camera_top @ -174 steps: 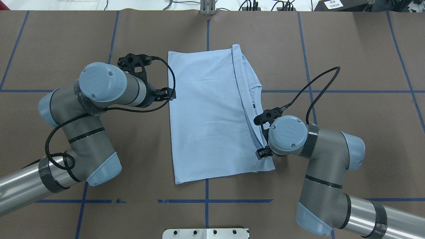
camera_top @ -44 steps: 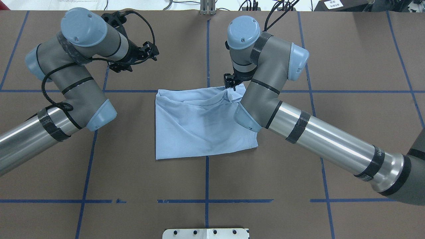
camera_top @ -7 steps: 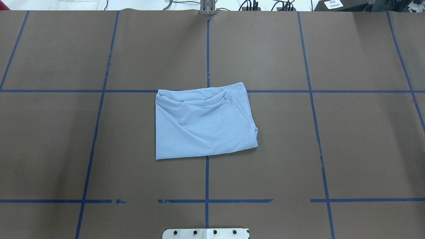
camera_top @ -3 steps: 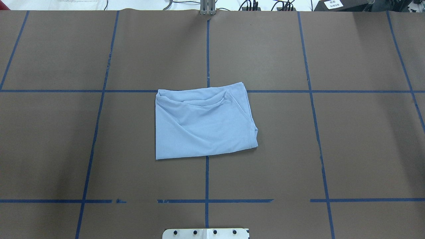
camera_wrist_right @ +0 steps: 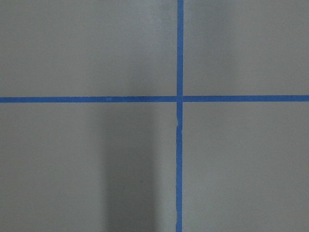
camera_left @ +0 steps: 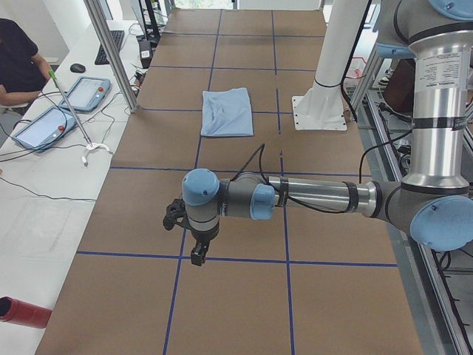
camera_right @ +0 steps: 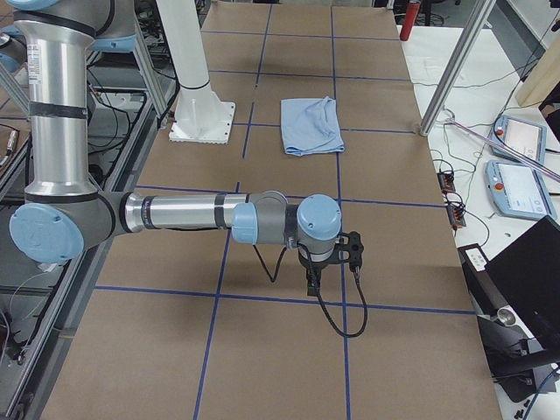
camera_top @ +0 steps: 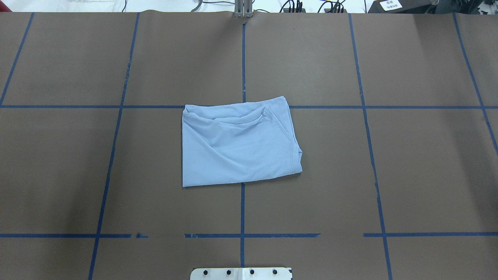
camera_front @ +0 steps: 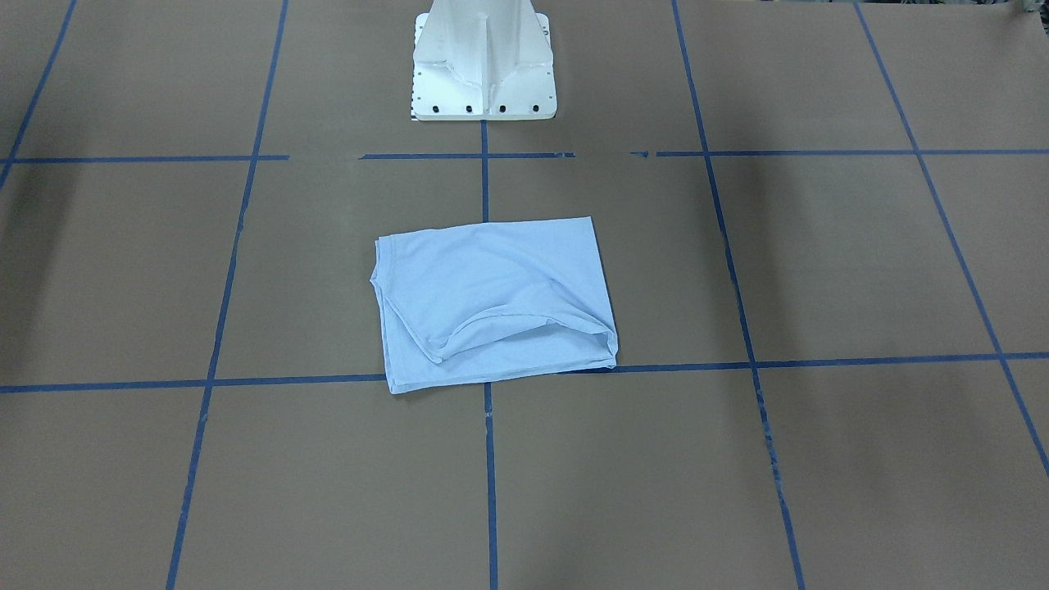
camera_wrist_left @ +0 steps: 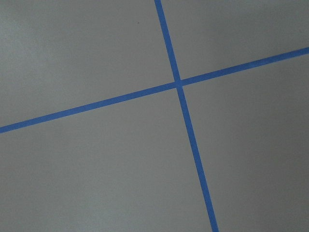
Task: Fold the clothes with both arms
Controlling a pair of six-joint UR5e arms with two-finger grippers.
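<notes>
The pale blue T-shirt [camera_top: 237,147] lies folded into a compact rectangle at the middle of the brown table, with a wrinkled fold along its far edge; it also shows in the front view [camera_front: 492,303]. Nothing touches it. Both arms are out of the overhead and front views. In the exterior left view the left arm hangs well above the table's end, its gripper [camera_left: 196,255] pointing down, far from the T-shirt [camera_left: 227,111]. In the exterior right view the right gripper [camera_right: 312,284] hangs likewise, far from the T-shirt [camera_right: 311,125]. I cannot tell whether either is open or shut.
Blue tape lines grid the brown table [camera_top: 350,175]. The white pedestal base [camera_front: 483,61] stands behind the shirt. A person sits by tablets [camera_left: 70,103] on the side bench. Both wrist views show only table and tape crossings.
Since the earliest frames the shirt has been folded in half and both arms have left the overhead view. Over the last second nothing has moved.
</notes>
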